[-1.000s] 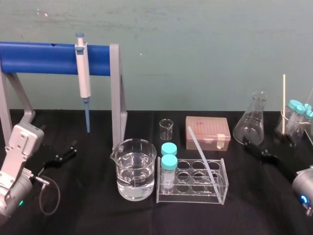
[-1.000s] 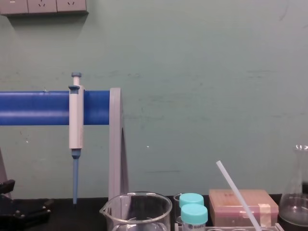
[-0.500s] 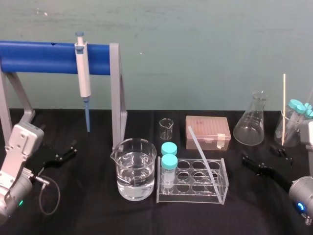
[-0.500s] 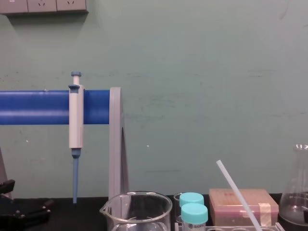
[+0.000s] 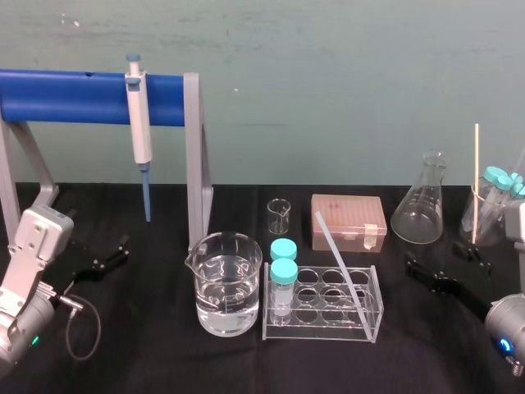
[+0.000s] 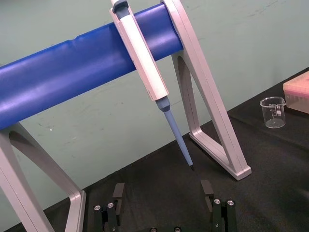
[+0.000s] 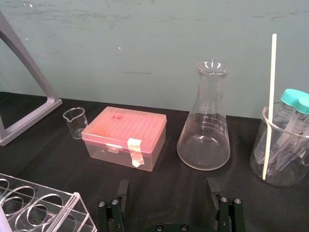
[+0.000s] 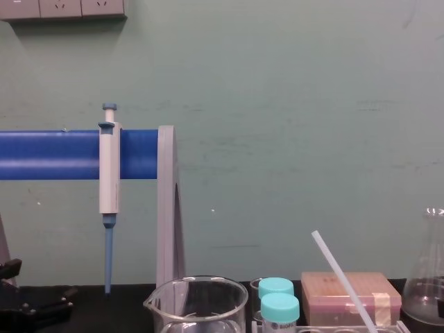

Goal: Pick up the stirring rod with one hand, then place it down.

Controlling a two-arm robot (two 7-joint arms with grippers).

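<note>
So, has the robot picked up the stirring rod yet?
Not yet. Nothing's done: the stirring rod leans in the clear tube rack, untouched. In hand: the right gripper is open and empty, facing the flask; the left gripper sits open by the pipette stand. Left: grasp, lift, set it down.

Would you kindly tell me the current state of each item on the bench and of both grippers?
stirring rod: leaning in the tube rack, unheld.
right gripper: open, empty.
left gripper: open, empty.
pipette: hanging on the blue bar.
large beaker: upright, partly filled with clear liquid.
capped tubes: upright in rack, caps on.
tip box: lid shut.
flask: upright, uncapped.
</note>
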